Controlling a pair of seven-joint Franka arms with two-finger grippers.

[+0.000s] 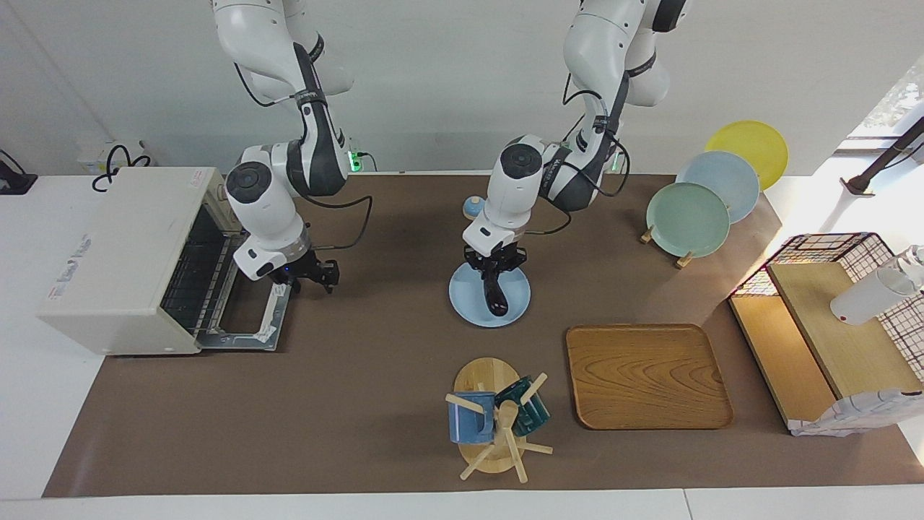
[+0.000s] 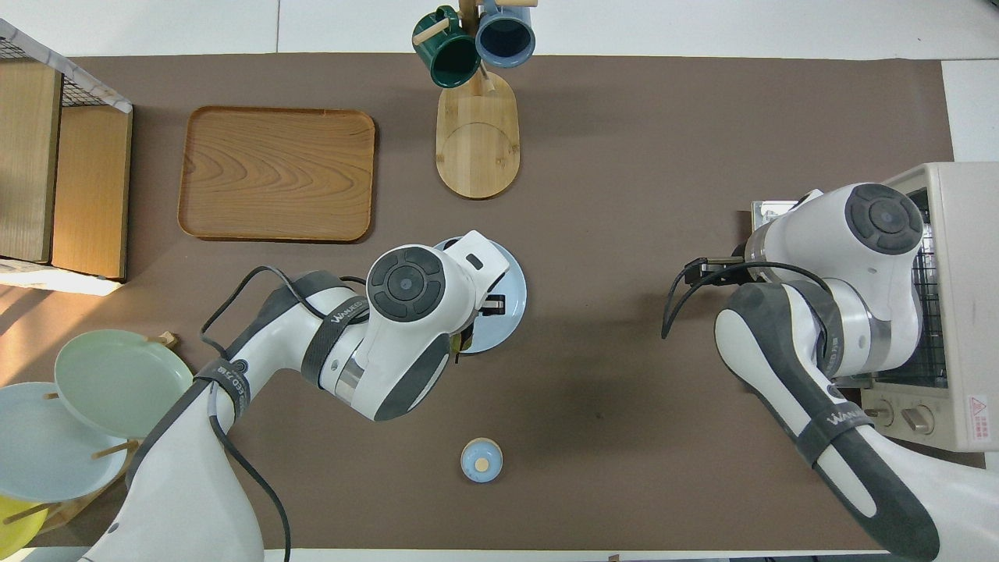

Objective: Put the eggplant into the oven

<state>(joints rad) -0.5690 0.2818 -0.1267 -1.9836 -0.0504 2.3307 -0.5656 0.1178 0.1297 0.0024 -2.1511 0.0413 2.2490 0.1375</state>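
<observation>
The dark purple eggplant (image 1: 497,296) lies on a light blue plate (image 1: 465,296) at the middle of the table. My left gripper (image 1: 494,273) is down on the eggplant's end nearer to the robots, and its fingers look closed around it. In the overhead view the left hand hides most of the eggplant, and only the plate's rim (image 2: 515,293) shows. The cream-white oven (image 1: 115,260) stands at the right arm's end with its door (image 1: 245,321) folded down and the wire rack showing. My right gripper (image 1: 312,278) hangs open and empty just above the door's edge.
A wooden tray (image 1: 646,375) and a mug tree (image 1: 498,426) with a blue and a green mug stand farther from the robots than the plate. A small blue lidded pot (image 1: 473,208), a rack of plates (image 1: 687,219) and a wire-walled wooden shelf (image 1: 830,325) are also on the table.
</observation>
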